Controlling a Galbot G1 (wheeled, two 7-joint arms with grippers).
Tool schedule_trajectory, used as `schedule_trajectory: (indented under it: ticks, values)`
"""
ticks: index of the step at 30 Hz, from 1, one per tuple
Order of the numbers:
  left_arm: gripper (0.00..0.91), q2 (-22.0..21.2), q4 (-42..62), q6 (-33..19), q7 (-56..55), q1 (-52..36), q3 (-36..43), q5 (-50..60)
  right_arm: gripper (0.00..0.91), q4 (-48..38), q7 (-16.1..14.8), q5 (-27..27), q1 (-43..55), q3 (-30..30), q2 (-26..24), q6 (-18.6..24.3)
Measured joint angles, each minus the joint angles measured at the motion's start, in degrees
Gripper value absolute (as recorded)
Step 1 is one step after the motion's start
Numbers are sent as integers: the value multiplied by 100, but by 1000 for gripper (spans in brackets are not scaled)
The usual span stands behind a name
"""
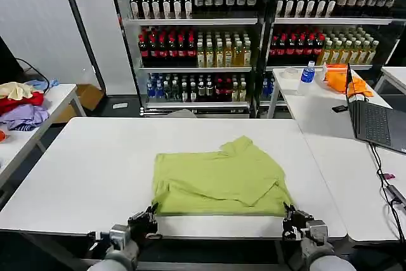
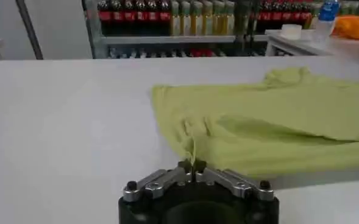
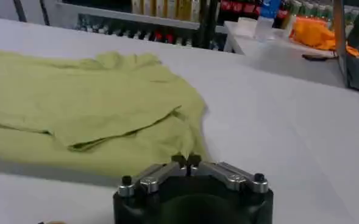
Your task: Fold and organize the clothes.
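I see the white desk [image 1: 82,169] stretching across my head view, with the lime T-shirt [image 1: 219,179] lying partly folded near its middle, closer to the near edge. The shirt is bunched into a rough rectangle; a sleeve or collar part pokes out at its far side, and a folded layer lies over the near half. Its near hem runs just inside the desk's near edge.

Behind the desk I see a drinks cooler [image 1: 254,30] with rows of bottles. On a second desk to my right stand a laptop [image 1: 374,122], an orange cloth [image 1: 339,79] and a blue-capped bottle [image 1: 307,72]. Off to my left, a side table carries a pile of red, purple and cream garments [image 1: 22,103].

My left claw [image 1: 151,215] sits at the shirt's near left corner. In the left wrist view, the left claw [image 2: 192,165] has its tips pressed together with a thin pinch of the shirt's edge [image 2: 194,143] rising between them, so it is clamped on the shirt.

My right claw [image 1: 290,215] sits at the near right corner. In the right wrist view, the right claw [image 3: 186,161] has its tips together right at the shirt's hem [image 3: 167,149]; it looks clamped on the fabric there too.
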Motion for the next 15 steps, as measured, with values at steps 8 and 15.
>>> schedule_trajectory:
  ticks: [8,15]
  values:
    - [907,159,-348,40,50,396,-317,52,907,313,-105,-81,-233,98,20,46]
    - [907,350,-487,97,83,463,-523,37,907,509,-129,-10,-197,197,-50,69]
